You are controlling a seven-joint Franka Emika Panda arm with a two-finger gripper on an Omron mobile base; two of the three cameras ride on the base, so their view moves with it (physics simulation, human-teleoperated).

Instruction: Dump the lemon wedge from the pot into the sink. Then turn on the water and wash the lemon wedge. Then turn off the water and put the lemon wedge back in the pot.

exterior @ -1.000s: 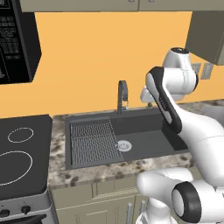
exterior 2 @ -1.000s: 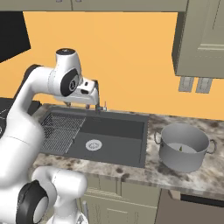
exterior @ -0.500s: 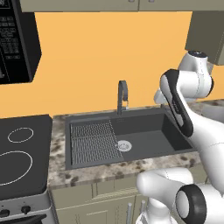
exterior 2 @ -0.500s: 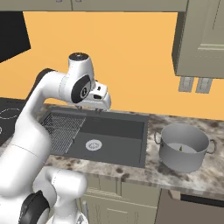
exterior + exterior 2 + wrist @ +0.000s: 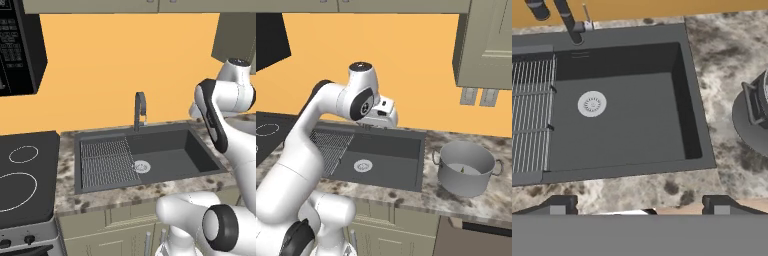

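Simulated kitchen, orange wall, speckled stone counter (image 5: pixel 406 197). Dark grey sink (image 5: pixel 197 150) set into the counter, ribbed wire grid (image 5: pixel 106 163) over its left half, round silver drain (image 5: pixel 141 166) on the bare floor beside the grid. Slim dark faucet (image 5: pixel 139 109) with arched spout at the sink's back edge. Black stovetop (image 5: pixel 22 175) with white rings at the counter's left end.

Grey metal pot (image 5: pixel 466 169) upright on the counter just beside the sink's right edge, small handles on its sides. Inside, on the floor of the pot, a tiny yellow-green lemon wedge (image 5: pixel 461 170), seen from the right base view; too small to tell how it lies.

White arm bent high above the sink's right part, hand pointing down. Gripper (image 5: pixel 639 205) released, its two dark tips spread wide apart at the bottom of the hand view, nothing between them. Below the hand: the sink's bare right half, the counter's front strip, and the pot's side handle and rim at the right edge of that view. Gripper apart from the pot, touching nothing.
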